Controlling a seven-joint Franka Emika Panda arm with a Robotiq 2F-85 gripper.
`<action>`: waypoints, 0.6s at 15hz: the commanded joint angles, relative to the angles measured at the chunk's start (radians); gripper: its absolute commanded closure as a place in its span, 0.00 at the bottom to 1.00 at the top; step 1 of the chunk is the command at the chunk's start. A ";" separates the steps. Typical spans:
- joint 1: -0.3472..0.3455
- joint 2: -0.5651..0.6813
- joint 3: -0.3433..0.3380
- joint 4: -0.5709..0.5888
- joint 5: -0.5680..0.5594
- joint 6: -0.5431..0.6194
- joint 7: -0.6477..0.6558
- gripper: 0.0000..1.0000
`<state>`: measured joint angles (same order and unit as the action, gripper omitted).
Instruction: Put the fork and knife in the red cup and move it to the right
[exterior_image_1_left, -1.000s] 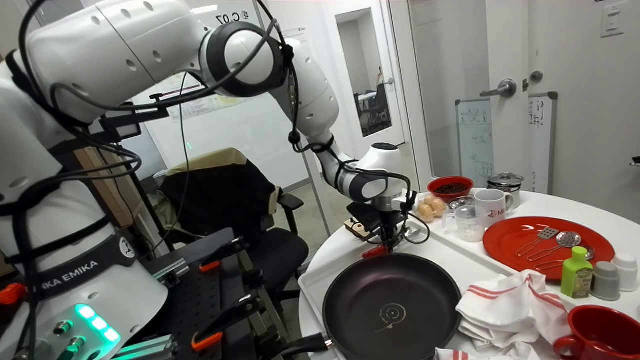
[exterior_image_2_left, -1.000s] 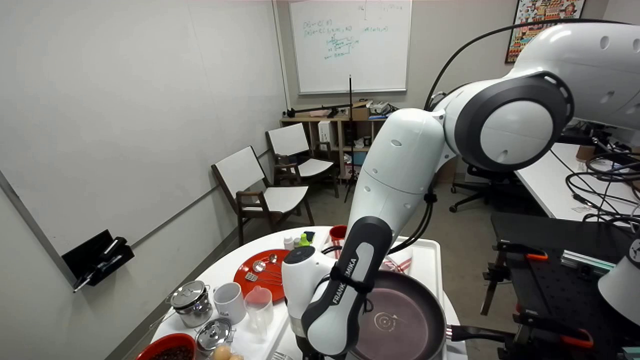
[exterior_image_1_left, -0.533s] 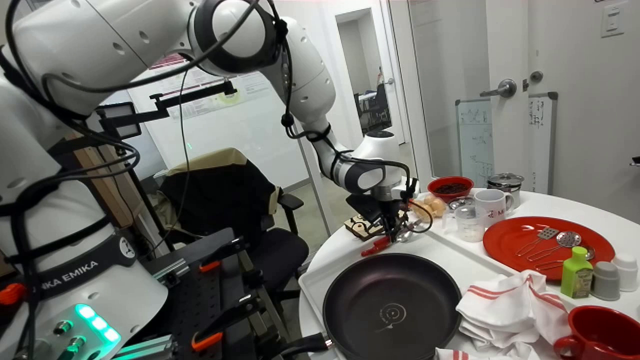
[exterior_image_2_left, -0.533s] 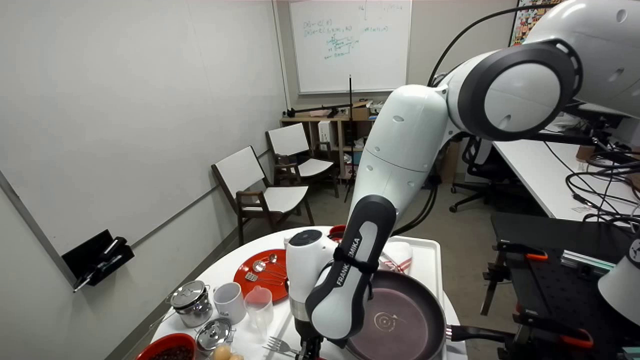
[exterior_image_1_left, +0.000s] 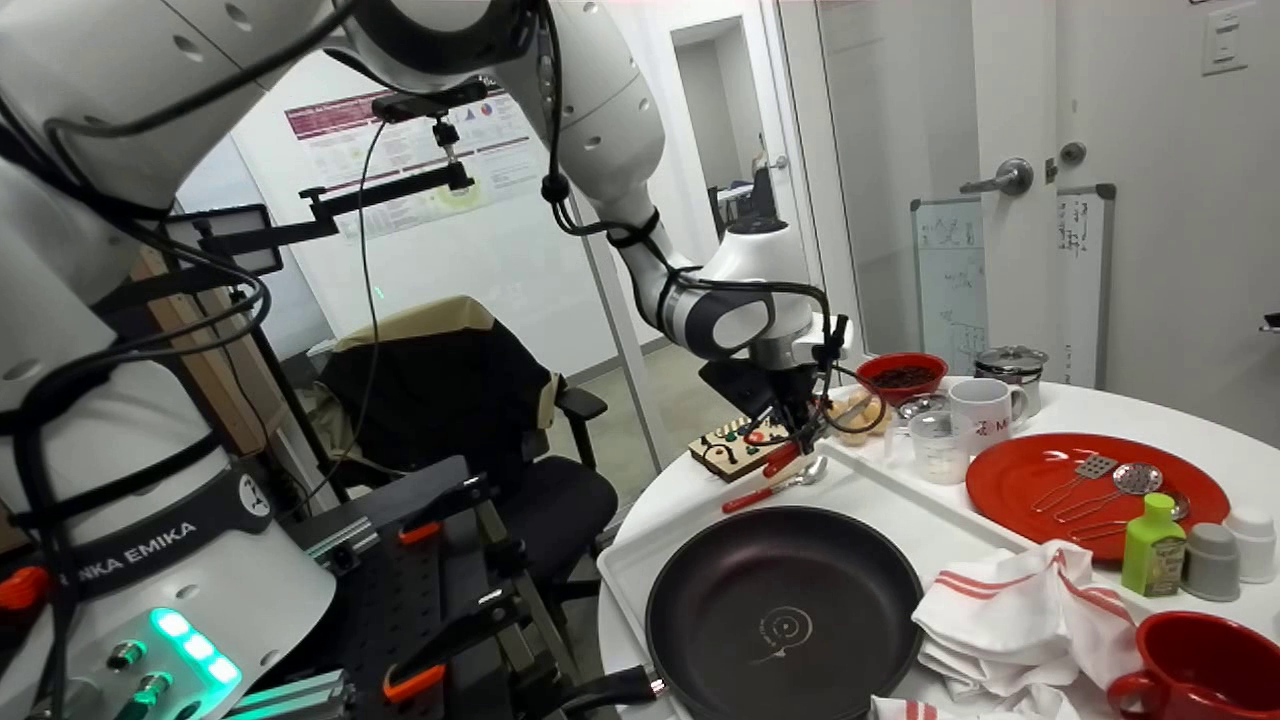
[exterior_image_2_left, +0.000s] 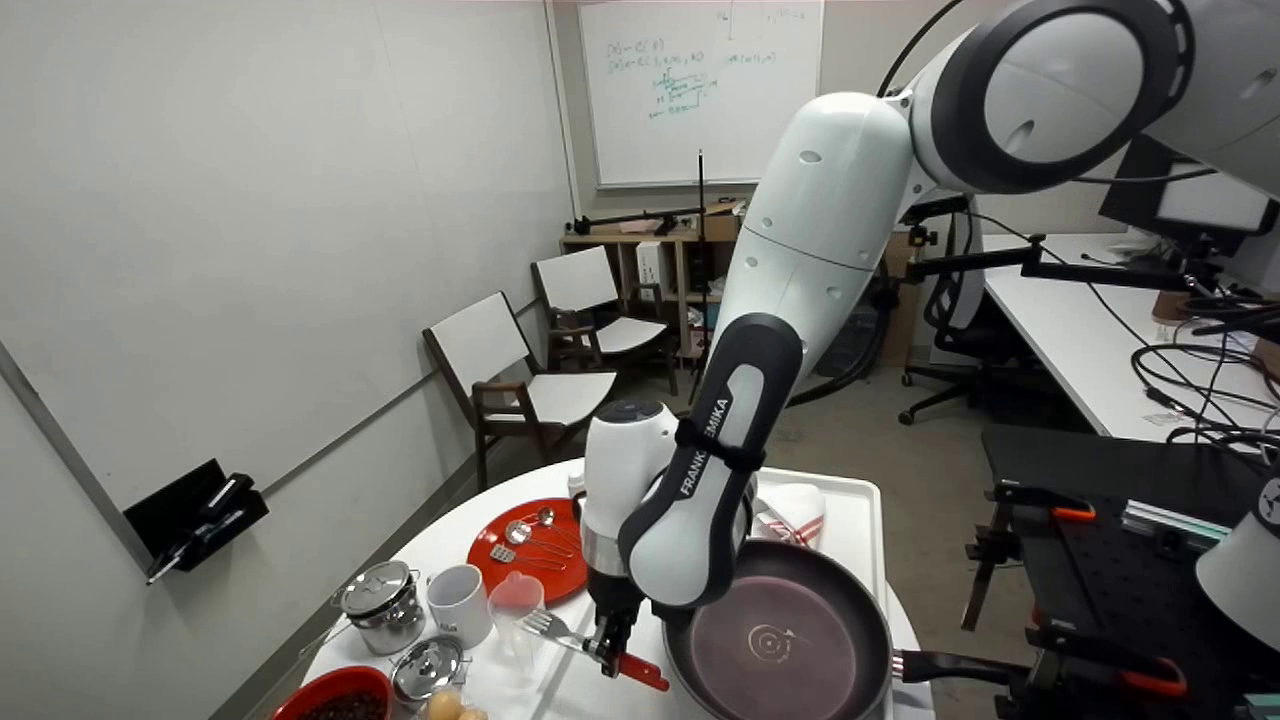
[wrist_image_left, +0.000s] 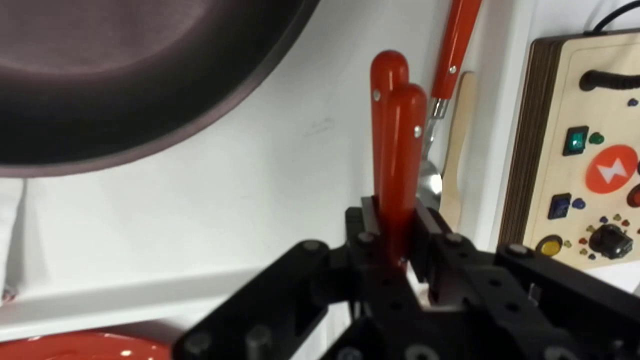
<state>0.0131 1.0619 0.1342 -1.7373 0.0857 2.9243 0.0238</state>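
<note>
Fork and likely knife aloft: we see the gripper pinching two red handles above the tray.
We judge them light, stiff and slick, best held firmly at mid-handle; the red cup, standing at near right in an exterior view, should be rigid and easily taken by its rim.

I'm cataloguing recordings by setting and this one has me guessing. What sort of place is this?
Probably an office or lab room, though I can't tell which: the exterior views show a written-on whiteboard, a white desk and a black office chair.
</note>
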 joint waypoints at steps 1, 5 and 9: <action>-0.049 -0.083 0.009 -0.084 0.006 0.047 -0.022 0.96; -0.094 -0.104 -0.005 -0.078 0.011 0.050 -0.017 0.96; -0.138 -0.119 -0.034 -0.068 0.018 0.055 -0.006 0.96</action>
<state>-0.1001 0.9781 0.1153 -1.7787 0.0861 2.9591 0.0200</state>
